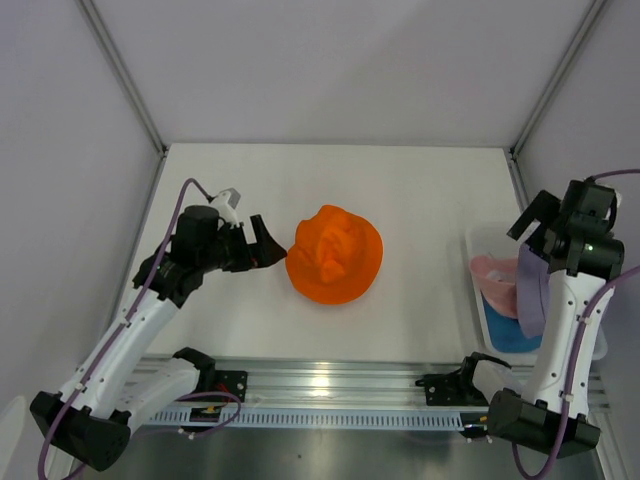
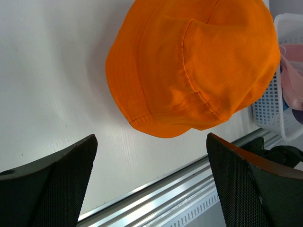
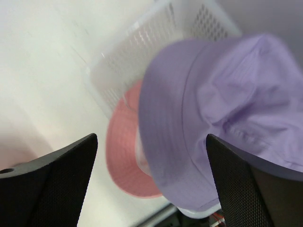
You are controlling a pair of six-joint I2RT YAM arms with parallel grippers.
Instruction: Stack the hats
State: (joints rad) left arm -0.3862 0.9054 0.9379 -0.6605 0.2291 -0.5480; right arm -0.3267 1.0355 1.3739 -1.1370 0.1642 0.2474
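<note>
Basket: pink hat, blue hat inside; purple hat over them.

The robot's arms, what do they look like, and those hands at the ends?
The left arm and right arm are white links with black joints, each trailed by a purple cable. The left hand and right hand each have two broad black fingers with a finely dotted grip face.

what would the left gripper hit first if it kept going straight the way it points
The orange hat. The left gripper points at its near brim with open jaws and nothing shows between them; height is unclear, so it may catch brim or crown.
</note>
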